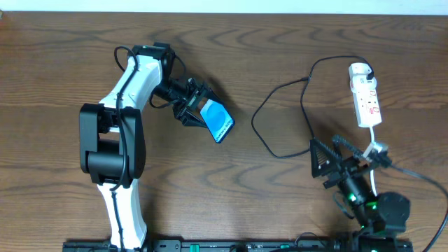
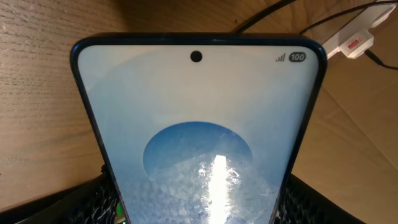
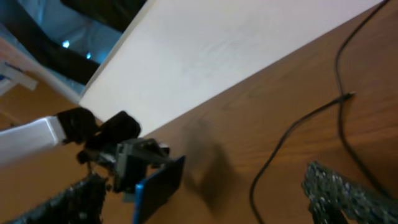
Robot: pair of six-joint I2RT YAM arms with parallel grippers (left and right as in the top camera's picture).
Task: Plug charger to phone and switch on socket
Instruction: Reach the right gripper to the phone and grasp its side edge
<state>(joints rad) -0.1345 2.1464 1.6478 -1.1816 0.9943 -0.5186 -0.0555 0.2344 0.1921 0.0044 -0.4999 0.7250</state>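
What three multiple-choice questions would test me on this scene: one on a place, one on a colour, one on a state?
1. Where is the white power strip?
A. On the right side of the table
B. Under the phone
C. In the left end effector

2. What colour is the charger cable?
A. White
B. Black
C. Red

3. What state is the phone in?
A. Lying flat, screen dark
B. Gripped by the left end effector, screen lit
C. Plugged into the charger

Answers:
1 A, since the overhead view shows it lying at the right, far from the phone.
2 B, since it runs as a thin black line over the tabletop.
3 B, since the left wrist view shows the glowing blue screen between the black pads, with no cable attached.
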